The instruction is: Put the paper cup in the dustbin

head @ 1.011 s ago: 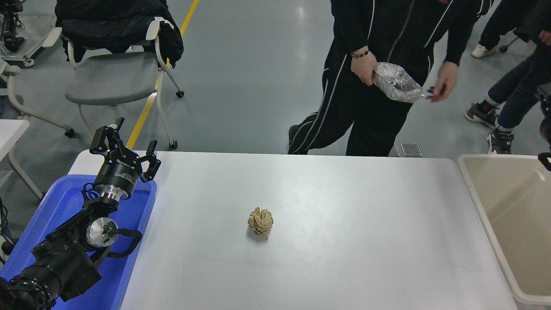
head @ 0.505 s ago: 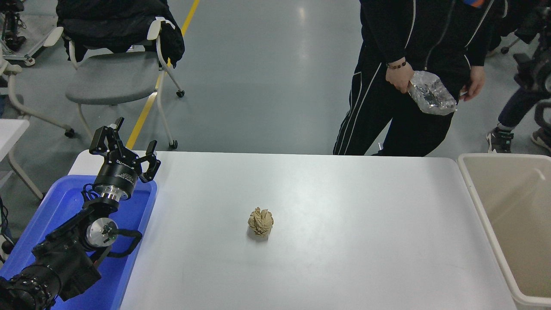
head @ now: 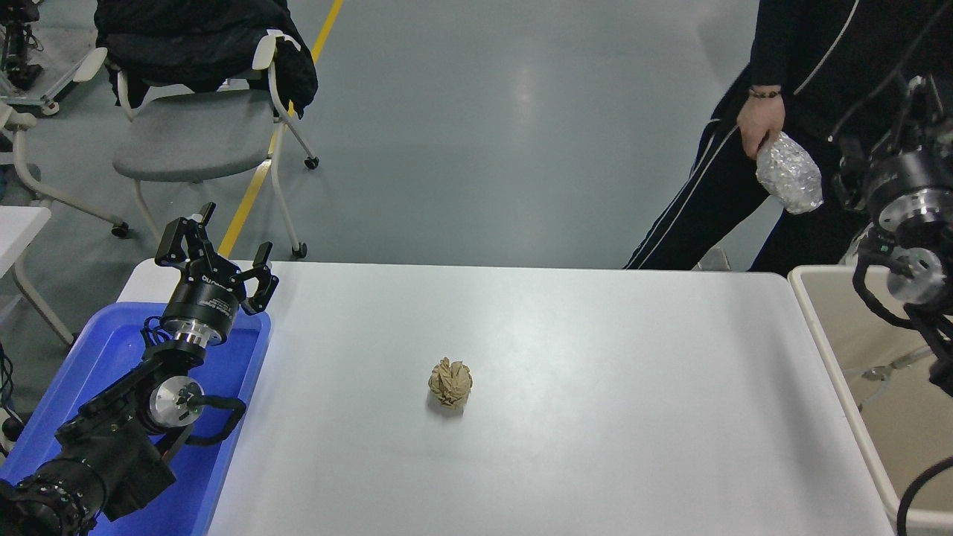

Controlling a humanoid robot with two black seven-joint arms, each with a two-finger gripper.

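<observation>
My right claw [head: 917,82] hangs at the frame's right edge above the beige bin [head: 826,350]; I cannot tell how it is set. My left claw [head: 216,249] rests spread and empty at lower left over the blue tray [head: 249,365]; the white print on its wrist is too small to read. A crumpled tan paper cup [head: 450,383] sits mid-table [head: 595,417], smooth white surface open around it. At upper right, a person's hand [head: 758,123] grips a crinkled silvery bundle [head: 789,175].
</observation>
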